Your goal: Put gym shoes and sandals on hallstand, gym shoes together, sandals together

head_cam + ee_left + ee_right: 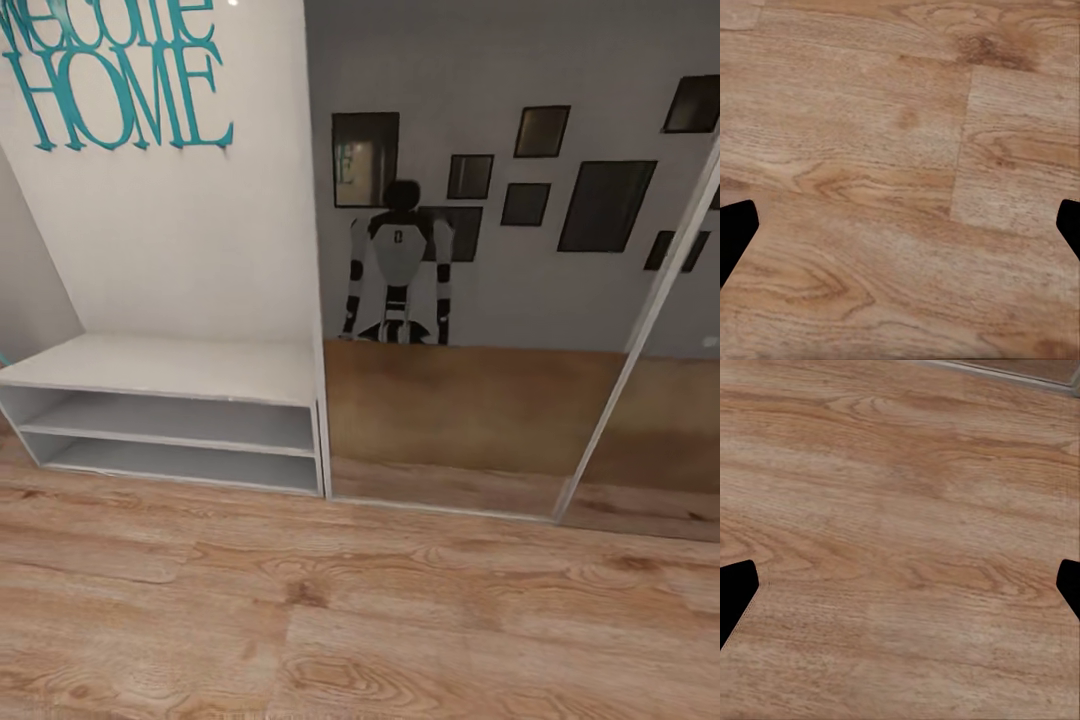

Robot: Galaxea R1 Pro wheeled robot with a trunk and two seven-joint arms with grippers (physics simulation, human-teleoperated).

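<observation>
- Warm light-brown wood planks with dark grain and knots make up the floor [360, 610]; it runs across the lower part of the head view and lies under both grippers in the wrist views.
- Pale grey-white, the low rack [170, 420] stands at the left of the head view against a white wall panel [190, 230]: a flat bench top over two open tiers, both tiers bare.
- Teal cut-out letters [120, 75] hang on the panel above the rack. The lower line reads "HOME"; the line above is cut by the frame edge and looks like "Welcome".
- Just beside the rack, a tall mirror door [470, 300] with a thin pale frame reflects the floor, a grey wall with dark picture frames [605, 205] and the robot [398, 265] itself, white and black, arms hanging at its sides.
- Left gripper [900, 225]: the two dark fingertips [735, 232] sit wide apart at the edges of its wrist view, released, with only floor between them; a plank seam lies beyond the tips.
- Right gripper [900, 585]: fingers [735, 596] likewise spread and holding nothing, plain planks between them, and a pale strip [1005, 375] of the door's foot far beyond the tips.
</observation>
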